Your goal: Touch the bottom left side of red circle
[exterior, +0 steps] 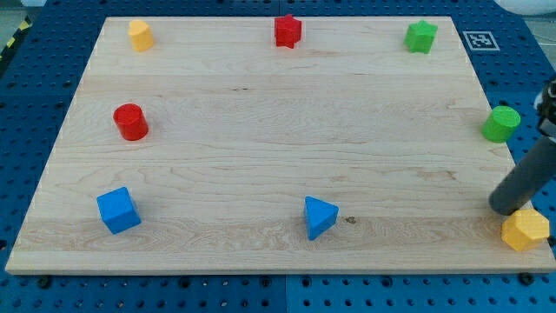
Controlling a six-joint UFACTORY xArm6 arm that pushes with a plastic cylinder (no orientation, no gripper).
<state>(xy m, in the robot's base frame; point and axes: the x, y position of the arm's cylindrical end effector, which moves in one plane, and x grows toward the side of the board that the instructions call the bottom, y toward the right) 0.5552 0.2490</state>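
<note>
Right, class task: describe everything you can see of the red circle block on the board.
The red circle block is a short upright cylinder with a flat round top, evenly red and matte, perhaps painted wood or plastic. It stands on the pale wooden board near the view's left edge, below the yellow block and above the blue cube. Nothing touches it; my tip is far off at the view's right.

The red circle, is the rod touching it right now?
No. My tip sits at the view's right edge beside the yellow block, far from the red circle.
</note>
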